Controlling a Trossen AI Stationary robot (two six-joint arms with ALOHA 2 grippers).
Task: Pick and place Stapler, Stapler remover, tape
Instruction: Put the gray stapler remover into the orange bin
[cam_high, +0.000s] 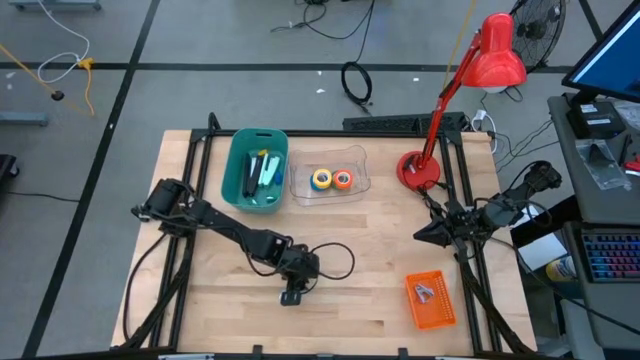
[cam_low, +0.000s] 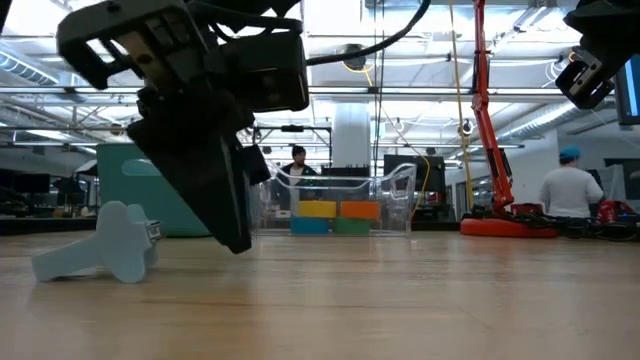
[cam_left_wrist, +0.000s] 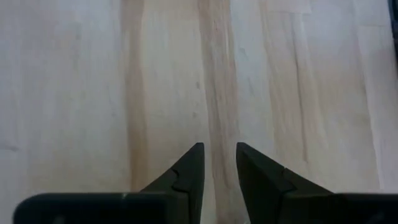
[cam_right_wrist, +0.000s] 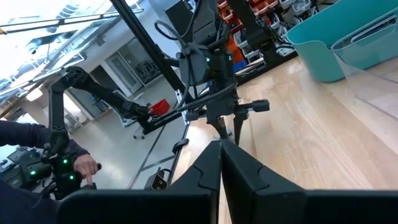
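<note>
High view: left gripper (cam_high: 292, 296) low over bare wood, teal bin (cam_high: 256, 168) and clear tray (cam_high: 330, 180) with the tape (cam_high: 331, 179) well beyond it, orange basket (cam_high: 430, 299) off to its right, red lamp (cam_high: 470, 90) past the parked right gripper (cam_high: 422, 235). Low view: pale blue stapler remover (cam_low: 105, 245) lies just beside the left fingers, apart from them (no readable labels anywhere). Wrist views: left fingers (cam_left_wrist: 186, 177) a narrow gap apart, pinching nothing; right fingers (cam_right_wrist: 208, 171) pressed together.

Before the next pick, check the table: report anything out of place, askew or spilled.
One thing: a pale blue T-shaped object lies tipped on the bare table beside the left gripper, outside the teal bin and the other containers. What it is, I cannot tell. Nothing looks spilled or damaged.
</note>
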